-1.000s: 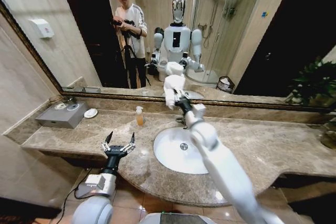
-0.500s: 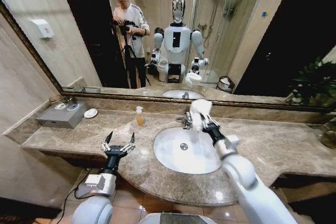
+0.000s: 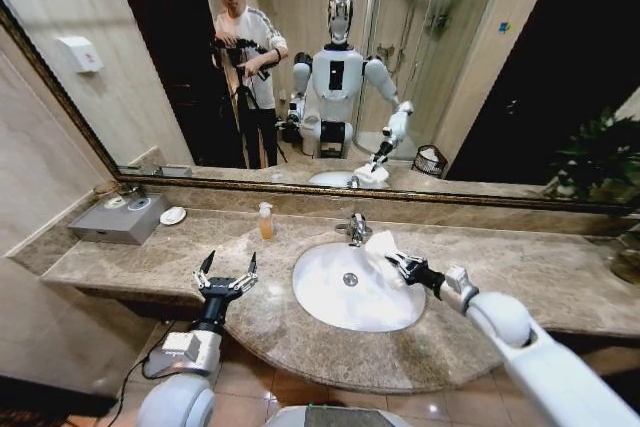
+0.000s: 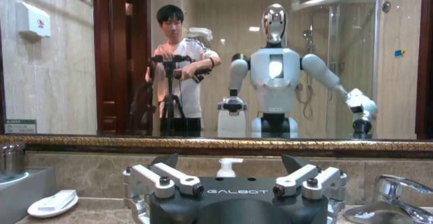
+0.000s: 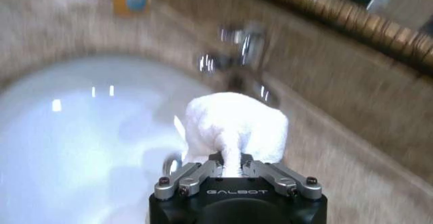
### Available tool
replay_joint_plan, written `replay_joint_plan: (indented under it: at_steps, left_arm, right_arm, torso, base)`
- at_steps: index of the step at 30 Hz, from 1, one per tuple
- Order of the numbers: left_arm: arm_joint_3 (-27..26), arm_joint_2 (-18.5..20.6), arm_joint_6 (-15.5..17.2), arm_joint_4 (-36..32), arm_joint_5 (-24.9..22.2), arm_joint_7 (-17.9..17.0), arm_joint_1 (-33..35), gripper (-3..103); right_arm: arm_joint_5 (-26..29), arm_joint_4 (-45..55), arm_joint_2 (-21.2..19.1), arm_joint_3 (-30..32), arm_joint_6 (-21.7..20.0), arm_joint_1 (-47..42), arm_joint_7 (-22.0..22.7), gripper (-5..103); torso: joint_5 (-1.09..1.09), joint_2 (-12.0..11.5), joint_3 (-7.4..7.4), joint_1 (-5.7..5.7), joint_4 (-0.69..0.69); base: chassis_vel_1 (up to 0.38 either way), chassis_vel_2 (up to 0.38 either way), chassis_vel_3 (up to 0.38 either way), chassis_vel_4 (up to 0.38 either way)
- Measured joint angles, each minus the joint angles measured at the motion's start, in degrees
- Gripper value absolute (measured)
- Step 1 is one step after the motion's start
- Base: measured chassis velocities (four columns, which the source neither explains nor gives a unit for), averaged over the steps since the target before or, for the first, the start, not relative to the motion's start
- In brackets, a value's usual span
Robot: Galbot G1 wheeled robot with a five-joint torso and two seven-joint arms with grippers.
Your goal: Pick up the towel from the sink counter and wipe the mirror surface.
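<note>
Towel, white and bunched into a soft lump (image 3: pixel 380 245), sits pinched between the closed fingers of my right gripper (image 3: pixel 399 259), low over the rim of the white oval basin (image 3: pixel 340 292) just beside the chrome faucet (image 3: pixel 355 229), apart from the wide bronze-framed mirror (image 3: pixel 450 67). On the mottled brown-beige marble counter (image 3: pixel 530 287) I note an amber soap bottle (image 3: pixel 265 221), a white soap dish (image 3: pixel 172 215) and a grey tray (image 3: pixel 120 217) near the faucet's left. My left gripper (image 3: pixel 226 269) hovers spread wide over the counter's front edge.
</note>
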Motion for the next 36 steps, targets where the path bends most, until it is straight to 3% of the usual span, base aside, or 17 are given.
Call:
replay_joint_plan:
  at_steps: [2, 5, 7, 9, 13, 22, 28, 36]
  left_arm:
    - [0.0, 0.0, 0.0, 0.0, 0.0, 0.0, 0.0, 100]
    - [0.0, 0.0, 0.0, 0.0, 0.0, 0.0, 0.0, 100]
    - [0.0, 0.0, 0.0, 0.0, 0.0, 0.0, 0.0, 100]
    - [0.0, 0.0, 0.0, 0.0, 0.0, 0.0, 0.0, 100]
    - [0.0, 0.0, 0.0, 0.0, 0.0, 0.0, 0.0, 100]
    - [0.0, 0.0, 0.0, 0.0, 0.0, 0.0, 0.0, 100]
    - [0.0, 0.0, 0.0, 0.0, 0.0, 0.0, 0.0, 100]
    - [0.0, 0.0, 0.0, 0.0, 0.0, 0.0, 0.0, 100]
  right_arm:
    - [1.1, -0.8, -1.2, -2.5, -1.9, 1.8, 0.3, 11]
    - [6.0, -2.7, -3.6, -12.0, -9.5, 8.8, 1.3, 11]
    - [7.3, -3.4, -3.6, -14.0, -11.1, 10.4, 1.6, 11]
    - [9.7, -6.4, -2.7, -19.2, -15.4, 15.0, 1.7, 11]
    - [10.7, -9.5, -2.0, -24.9, -17.8, 19.6, 1.8, 11]
    - [7.0, -13.3, 0.6, -29.0, -18.8, 25.6, 1.8, 11]
    - [4.2, -19.6, 4.4, -31.2, -17.7, 31.5, 1.5, 11]
    - [3.5, -21.1, 5.3, -32.3, -16.8, 28.9, 2.4, 11]
  torso:
    - [0.04, 0.0, 0.0, 0.0, 0.01]
    - [0.01, 0.0, 0.0, 0.0, 0.03]
    - [0.01, 0.0, 0.0, 0.0, 0.03]
    - [0.03, 0.0, 0.0, 0.0, 0.02]
    - [0.04, 0.0, 0.0, 0.0, 0.04]
    - [0.02, 0.0, 0.0, -0.01, 0.02]
    - [0.02, 0.0, 0.0, -0.01, 0.04]
    - [0.04, 0.0, 0.0, -0.01, 0.02]
  base:
    - [0.0, 0.0, 0.0, 0.0]
    - [0.0, 0.0, 0.0, 0.0]
    - [0.0, 0.0, 0.0, 0.0]
    - [0.0, 0.0, 0.0, 0.0]
    - [0.0, 0.0, 0.0, 0.0]
    - [0.0, 0.0, 0.0, 0.0]
    - [0.0, 0.0, 0.0, 0.0]
    - [0.0, 0.0, 0.0, 0.0]
